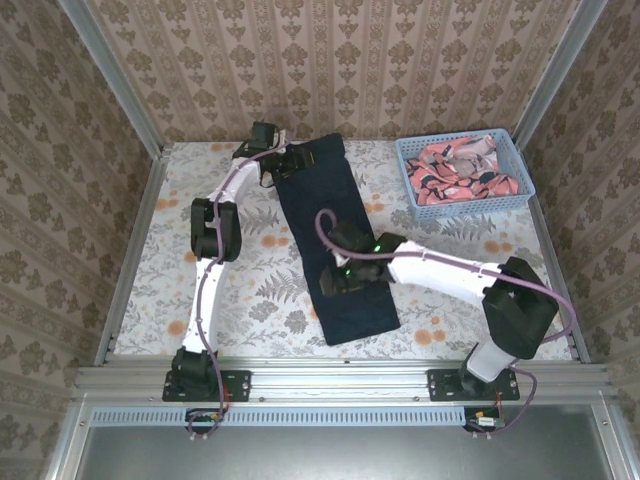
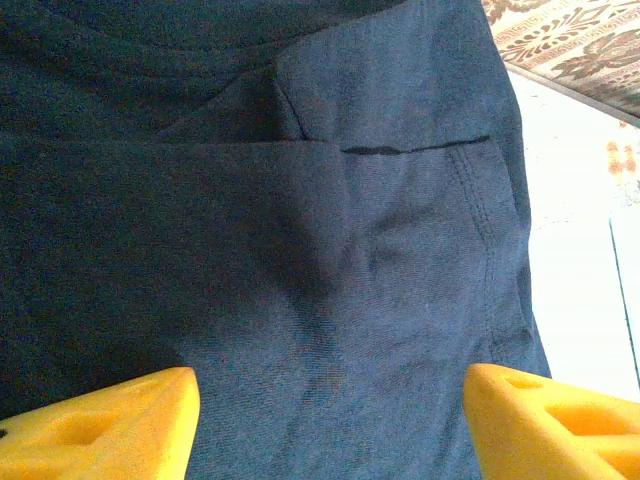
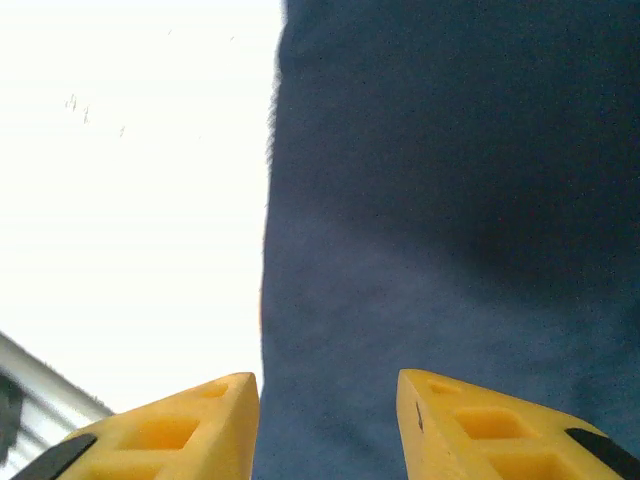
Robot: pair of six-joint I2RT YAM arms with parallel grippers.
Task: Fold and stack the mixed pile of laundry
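Top external view shows the dark T-shirt [image 1: 310, 200] as a long narrow strip, running diagonally from the upper centre of the frame to the lower centre, flat on the patterned table [image 1: 250, 290]. From that shape, the lengthwise folds look done and the crosswise fold appears to be the step in hand.

The left gripper [image 1: 290, 163] sits at the strip's upper end. In the left wrist view its jaws stand wide apart over the cloth, with nothing pinched. The right gripper [image 1: 335, 283] is at the strip's left edge, below the middle. In the right wrist view its jaws are partly open and straddle that edge, gripping nothing that can be seen.

The next move probably calls for closing on one end of the strip and laying it squarely over the other. At upper right, the light blue basket [image 1: 470, 208] holds the pink patterned garment [image 1: 465, 168], crumpled and not yet folded.
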